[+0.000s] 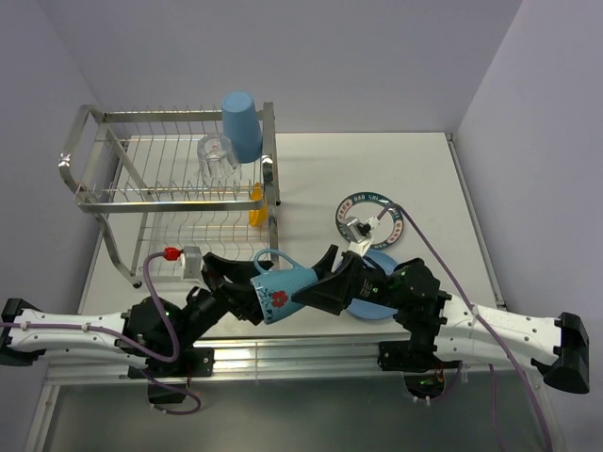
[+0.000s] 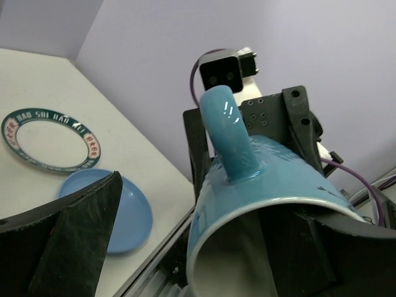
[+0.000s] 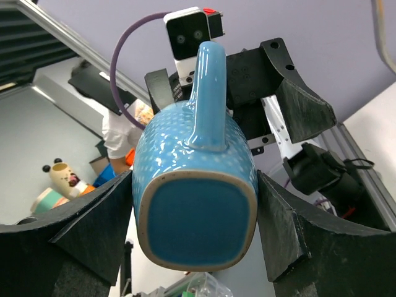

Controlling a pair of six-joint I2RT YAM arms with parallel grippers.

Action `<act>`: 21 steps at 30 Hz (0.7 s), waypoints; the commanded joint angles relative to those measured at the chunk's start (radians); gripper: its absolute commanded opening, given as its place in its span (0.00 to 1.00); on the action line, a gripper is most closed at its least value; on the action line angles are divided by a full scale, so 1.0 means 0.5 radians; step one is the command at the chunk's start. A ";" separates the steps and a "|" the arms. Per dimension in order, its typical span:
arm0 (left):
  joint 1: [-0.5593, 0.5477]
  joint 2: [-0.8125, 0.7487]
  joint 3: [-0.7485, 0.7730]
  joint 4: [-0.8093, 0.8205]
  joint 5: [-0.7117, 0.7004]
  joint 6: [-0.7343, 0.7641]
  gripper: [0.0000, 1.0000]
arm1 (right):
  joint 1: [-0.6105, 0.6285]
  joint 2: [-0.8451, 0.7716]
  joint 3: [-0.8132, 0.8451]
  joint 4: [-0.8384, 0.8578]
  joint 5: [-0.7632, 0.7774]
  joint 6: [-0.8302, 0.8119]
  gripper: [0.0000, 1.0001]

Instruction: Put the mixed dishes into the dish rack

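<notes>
**White table (image 1: 377,160), mug aloft between arms**

Glazed and slick, the light blue mug (image 1: 283,287) is stiff but breakable; its sides suit a grip better than the handle. The right gripper (image 1: 320,278) clamps those sides, as its wrist view shows. The left gripper (image 1: 234,278) gapes, one finger clear of the rim. Only overhead shows the dish rack (image 1: 94,202), nearby.

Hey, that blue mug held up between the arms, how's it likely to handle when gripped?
The mug looks glazed and glossy, so probably slippery. It seems rigid ceramic, likely chipping if dropped. Its handle probably makes it off-balance.
</notes>
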 commanded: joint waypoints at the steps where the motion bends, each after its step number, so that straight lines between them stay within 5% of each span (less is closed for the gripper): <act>1: -0.006 -0.091 0.083 -0.334 -0.033 -0.121 0.95 | 0.007 -0.136 0.132 -0.062 0.054 -0.086 0.00; 12: -0.009 -0.557 0.024 -1.030 -0.009 -0.391 0.99 | -0.097 -0.363 0.123 -0.416 0.113 -0.151 0.00; 21: -0.006 -0.542 0.438 -1.734 0.083 -0.471 0.96 | -0.189 -0.235 0.484 -1.253 -0.151 -0.546 0.00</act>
